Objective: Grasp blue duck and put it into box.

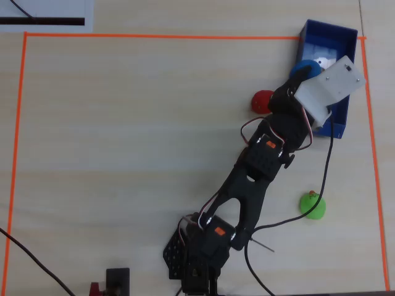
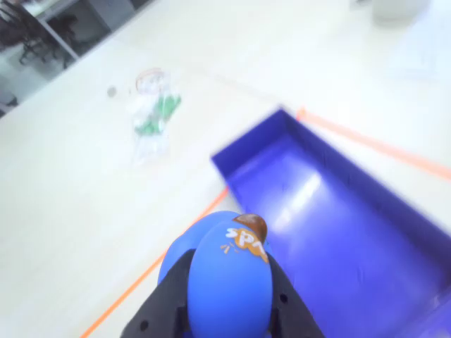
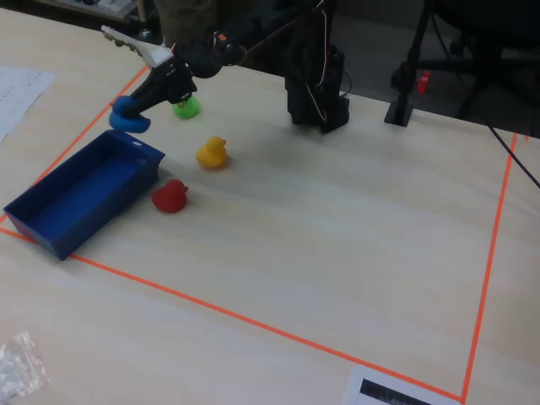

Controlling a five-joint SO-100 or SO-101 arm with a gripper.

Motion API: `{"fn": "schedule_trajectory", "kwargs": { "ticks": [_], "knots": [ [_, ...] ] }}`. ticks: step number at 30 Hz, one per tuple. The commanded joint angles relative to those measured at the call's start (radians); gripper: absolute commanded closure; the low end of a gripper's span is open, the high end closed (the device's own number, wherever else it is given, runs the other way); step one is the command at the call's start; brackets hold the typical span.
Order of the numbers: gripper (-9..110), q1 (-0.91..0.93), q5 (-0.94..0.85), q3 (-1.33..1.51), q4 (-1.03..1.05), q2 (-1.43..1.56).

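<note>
My gripper [image 3: 139, 105] is shut on the blue duck [image 3: 126, 116] and holds it in the air just over the near end of the dark-blue box [image 3: 101, 221]. In the wrist view the blue duck [image 2: 229, 282] sits between my black fingers [image 2: 173, 296], with the box's wall [image 2: 246, 141] and its glossy floor ahead and to the right. In the overhead view the blue duck [image 1: 302, 68] hangs at the left edge of the box [image 1: 327, 28], and the white camera mount hides part of the box.
A red duck [image 3: 170, 196] lies beside the box, a yellow duck [image 3: 212, 153] further right and a green duck [image 3: 186, 107] behind the gripper. Orange tape [image 3: 253, 321] borders the work area. A crumpled plastic bag [image 2: 151, 116] lies outside it.
</note>
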Motion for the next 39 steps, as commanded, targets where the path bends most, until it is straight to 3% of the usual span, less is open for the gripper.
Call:
{"fn": "schedule_trajectory", "kwargs": {
  "ticks": [1, 11, 15, 20, 23, 27, 28, 39],
  "knots": [
    [101, 0.018, -0.066, -0.178, -0.156, -0.212],
    [101, 0.104, -0.149, -0.601, -0.120, -0.693],
    [77, 0.118, -0.209, -0.621, -0.061, -0.736],
    [62, 0.121, -0.155, -0.569, -0.044, -0.649],
    [68, 0.107, -0.003, -0.531, 0.089, -0.482],
    [98, 0.017, 0.150, -0.434, 0.405, -0.176],
    [100, -0.020, 0.167, -0.385, 0.472, -0.092],
    [101, -0.634, 0.163, 0.442, 0.798, 0.778]
  ]
}}
